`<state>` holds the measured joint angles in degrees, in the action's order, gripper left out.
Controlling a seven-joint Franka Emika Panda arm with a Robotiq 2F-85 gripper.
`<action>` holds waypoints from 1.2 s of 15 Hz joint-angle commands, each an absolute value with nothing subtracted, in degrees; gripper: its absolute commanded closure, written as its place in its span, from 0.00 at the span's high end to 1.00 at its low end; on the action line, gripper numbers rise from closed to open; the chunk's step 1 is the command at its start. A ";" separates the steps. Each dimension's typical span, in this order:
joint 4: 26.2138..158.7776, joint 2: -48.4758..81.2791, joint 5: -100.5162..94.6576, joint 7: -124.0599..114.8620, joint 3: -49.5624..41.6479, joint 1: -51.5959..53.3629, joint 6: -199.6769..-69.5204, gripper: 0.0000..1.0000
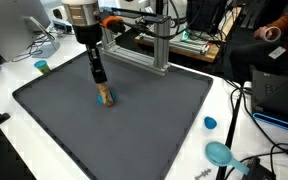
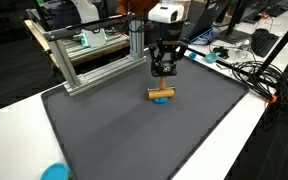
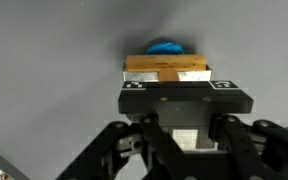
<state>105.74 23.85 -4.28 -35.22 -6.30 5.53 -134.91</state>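
A small wooden roller is held over the dark grey mat (image 1: 154, 120), with a blue piece under or behind it. Both exterior views show it, and here it is near the mat's middle (image 2: 161, 95). My gripper (image 1: 98, 73) holds it between its fingers. In the wrist view the roller (image 3: 166, 66) and the blue piece (image 3: 165, 47) lie just beyond the black, marker-tagged gripper body (image 3: 184, 100). The fingertips are hard to make out there.
An aluminium frame (image 1: 149, 45) stands at the mat's far edge (image 2: 94, 55). A blue lid (image 1: 210, 123) and a teal scoop (image 1: 219, 152) lie on the white table. A small teal object (image 1: 42, 67) sits off one corner. Cables (image 2: 254, 75) run beside the mat.
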 commanded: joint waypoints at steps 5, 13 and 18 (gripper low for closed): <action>104.84 25.33 -0.73 -39.65 -7.34 3.43 -139.70 0.22; 106.44 24.40 -1.76 -41.28 -6.99 5.10 -139.96 0.22; 106.24 25.54 -4.84 -46.93 -8.62 6.45 -143.71 0.22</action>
